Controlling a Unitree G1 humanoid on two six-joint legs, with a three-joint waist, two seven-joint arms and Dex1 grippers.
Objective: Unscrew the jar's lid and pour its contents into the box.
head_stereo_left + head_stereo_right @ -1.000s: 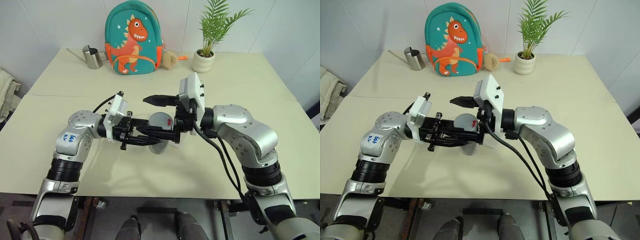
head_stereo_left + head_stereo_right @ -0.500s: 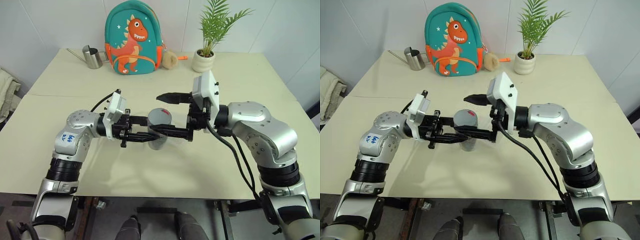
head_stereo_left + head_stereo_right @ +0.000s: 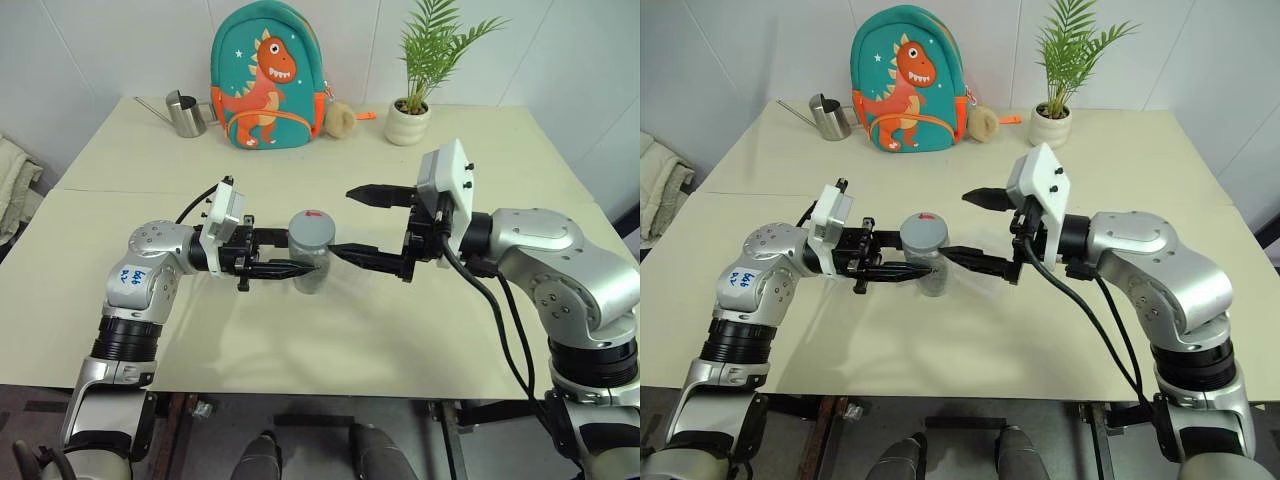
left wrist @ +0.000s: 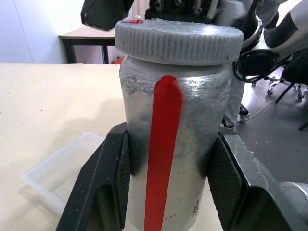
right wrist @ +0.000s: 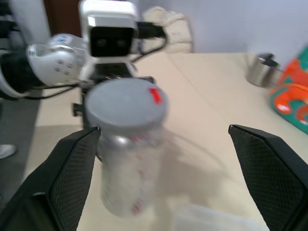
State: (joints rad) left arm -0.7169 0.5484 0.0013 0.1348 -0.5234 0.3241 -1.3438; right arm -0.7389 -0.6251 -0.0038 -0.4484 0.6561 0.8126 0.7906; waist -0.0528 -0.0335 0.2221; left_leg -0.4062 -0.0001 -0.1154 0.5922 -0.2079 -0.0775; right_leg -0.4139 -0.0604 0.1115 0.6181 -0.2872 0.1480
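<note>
Left gripper (image 3: 285, 255) clamping small clear cylindrical jar with red strip down its side, black fingers (image 4: 108, 178) pressing on both sides of body, holding it upright above cream table (image 3: 330, 340). Round flat grey ribbed screw cap (image 3: 311, 228) sitting on jar, red mark on top. Shallow clear plastic tray (image 4: 60, 171) lying on table just beside jar, seen in left wrist view. Right gripper (image 3: 362, 223) hanging just right of jar, jaws spread wide, touching nothing, pointing toward lid.
</note>
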